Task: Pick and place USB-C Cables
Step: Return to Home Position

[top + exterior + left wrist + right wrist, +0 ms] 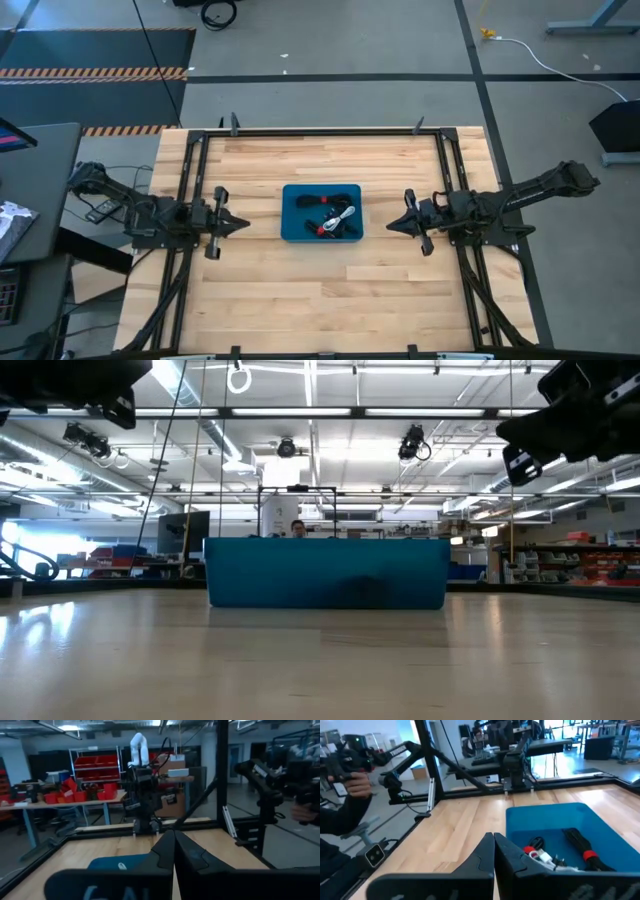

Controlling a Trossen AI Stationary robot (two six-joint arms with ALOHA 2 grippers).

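A blue tray [292,226] stands at the table's middle and holds several coiled USB-C cables [331,213]: black ones, two with a red band [589,855], and a white-grey one [346,214]. My left gripper [245,222] hovers shut to the tray's left, pointing level at it. My right gripper [392,226] hovers shut to the tray's right, also level. Neither holds anything. In the low view only the tray's near wall [326,572] shows; the cables are hidden behind it.
A black metal frame [320,131] runs around the table's edges. Bare wood lies between each gripper and the tray and across the near half of the table. A person's hand [356,784] with a device shows beyond the table's edge.
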